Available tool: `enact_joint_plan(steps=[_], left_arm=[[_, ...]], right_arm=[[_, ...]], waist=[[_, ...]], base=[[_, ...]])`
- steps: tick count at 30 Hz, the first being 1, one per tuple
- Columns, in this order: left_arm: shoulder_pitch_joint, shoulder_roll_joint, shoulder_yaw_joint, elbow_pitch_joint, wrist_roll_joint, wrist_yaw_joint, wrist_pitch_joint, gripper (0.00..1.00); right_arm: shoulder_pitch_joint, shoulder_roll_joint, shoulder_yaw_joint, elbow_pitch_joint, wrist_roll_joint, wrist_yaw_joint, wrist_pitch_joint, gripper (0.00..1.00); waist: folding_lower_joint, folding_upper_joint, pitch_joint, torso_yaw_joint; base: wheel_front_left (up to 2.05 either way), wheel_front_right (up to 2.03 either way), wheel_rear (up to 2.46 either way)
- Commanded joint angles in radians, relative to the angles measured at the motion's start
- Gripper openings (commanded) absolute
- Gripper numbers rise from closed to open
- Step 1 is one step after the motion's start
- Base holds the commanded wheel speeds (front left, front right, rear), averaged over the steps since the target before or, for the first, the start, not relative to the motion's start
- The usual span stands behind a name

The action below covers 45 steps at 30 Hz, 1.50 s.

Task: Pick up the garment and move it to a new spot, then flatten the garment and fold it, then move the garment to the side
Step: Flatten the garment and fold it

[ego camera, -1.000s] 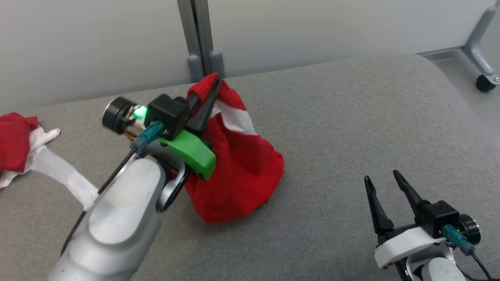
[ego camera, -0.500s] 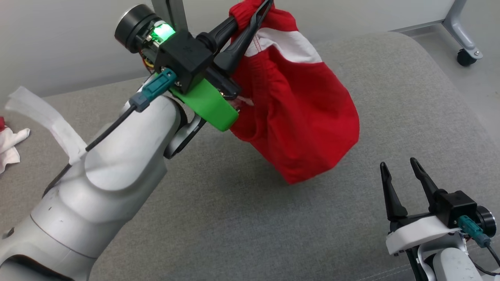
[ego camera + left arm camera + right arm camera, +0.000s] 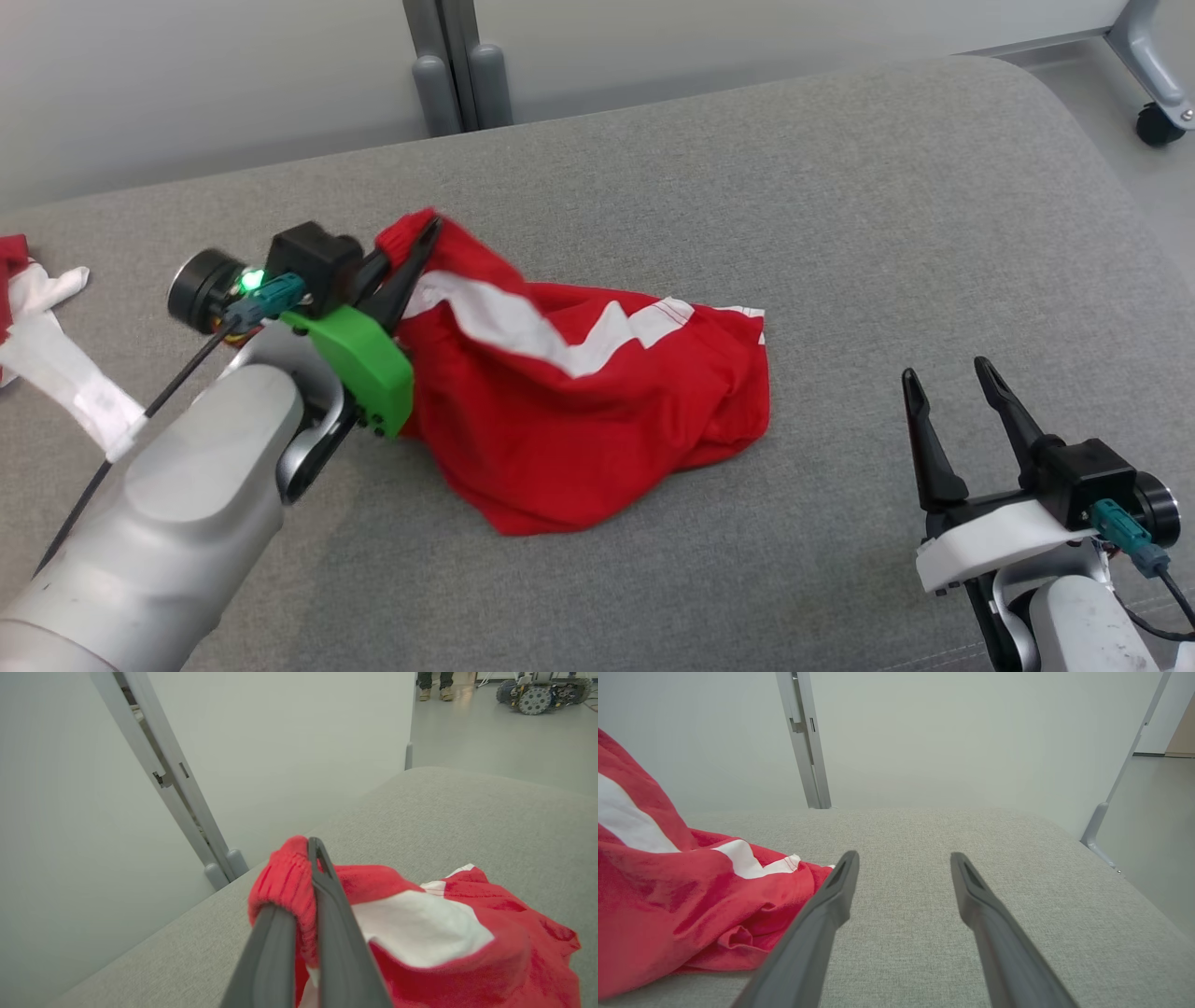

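Observation:
The garment (image 3: 579,411) is red with a white stripe and lies bunched on the grey cushioned surface (image 3: 840,205), its right end spread out. My left gripper (image 3: 425,233) is shut on its ribbed red hem, holding that corner a little above the surface. The left wrist view shows the garment (image 3: 420,933) and its hem pinched between the two dark fingers (image 3: 327,905). My right gripper (image 3: 943,378) stands open at the lower right, apart from the cloth. Its wrist view shows the garment (image 3: 668,896) just left of its left finger (image 3: 831,900).
Another red and white cloth (image 3: 37,327) lies at the surface's far left edge. A grey post (image 3: 453,65) and pale partition stand behind the surface. A castor (image 3: 1158,121) sits on the floor at the top right. Feet and a wheeled robot (image 3: 537,690) show far off.
My left gripper raised the garment high half a second ago, then lowered it leftward, so most of the cloth now rests spread on the surface. The right gripper has stayed put.

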Motion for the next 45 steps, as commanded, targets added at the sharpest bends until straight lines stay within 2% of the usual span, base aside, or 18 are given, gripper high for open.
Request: enact_joint_plan(steps=[1, 6, 12, 13, 14, 15, 20, 28, 35, 45], left_arm=[[0.028, 0.008, 0.008, 0.039, -0.027, -0.002, 0.007, 0.00], [0.101, -0.008, 0.033, 0.188, -0.096, 0.020, 0.021, 0.00], [0.176, -0.045, 0.061, 0.279, -0.157, 0.035, 0.015, 0.00], [0.187, -0.052, 0.068, 0.286, -0.168, 0.035, 0.011, 0.22], [0.200, -0.060, 0.079, 0.290, -0.177, 0.035, 0.004, 0.57], [0.209, -0.065, 0.086, 0.290, -0.180, 0.036, -0.002, 1.00], [0.265, -0.079, 0.142, 0.270, -0.185, 0.044, -0.019, 1.00], [0.409, -0.077, 0.310, 0.097, -0.091, 0.082, -0.018, 1.00], [0.582, -0.118, 0.442, -0.056, 0.017, 0.116, -0.018, 1.00], [0.788, -0.220, 0.644, -0.267, 0.189, 0.142, -0.017, 1.00]], right_arm=[[-0.001, -0.004, -0.003, -0.002, -0.004, -0.001, 0.000, 1.00], [0.014, -0.004, -0.007, -0.002, -0.009, -0.001, 0.000, 1.00], [0.025, -0.004, -0.003, -0.004, -0.014, -0.001, 0.000, 1.00], [0.026, -0.004, -0.003, -0.004, -0.015, -0.001, 0.000, 1.00], [0.027, -0.004, -0.003, -0.004, -0.015, -0.001, 0.000, 1.00], [0.028, -0.004, -0.003, -0.003, -0.016, -0.001, 0.000, 1.00], [0.033, -0.004, -0.003, 0.002, -0.020, -0.001, 0.000, 1.00], [0.041, -0.004, -0.006, 0.005, -0.029, -0.001, 0.000, 1.00], [0.048, -0.004, -0.010, 0.002, -0.039, -0.001, 0.000, 1.00], [0.035, -0.004, 0.001, 0.009, -0.031, -0.001, 0.000, 1.00]], waist=[[0.0000, 0.0000, -0.001, 0.004], [0.0000, 0.0000, -0.007, 0.017], [0.0000, 0.0000, -0.015, 0.031], [0.0000, 0.0000, -0.016, 0.033], [0.0000, 0.0000, -0.017, 0.035], [0.0000, 0.0000, -0.019, 0.038], [0.0000, 0.0000, -0.036, 0.049], [0.0000, 0.0000, -0.075, 0.066], [0.0000, 0.0000, -0.118, 0.080], [0.0000, 0.0000, -0.148, 0.072]], base=[[0.00, 0.00, 0.00], [0.00, 0.00, 0.00], [0.00, 0.00, 0.00], [0.00, 0.00, 0.00], [0.00, 0.00, 0.00], [0.00, 0.00, 0.00], [0.00, 0.00, 0.00], [0.00, 0.00, 0.00], [0.00, 0.00, 0.00], [0.00, 0.00, 0.00]])
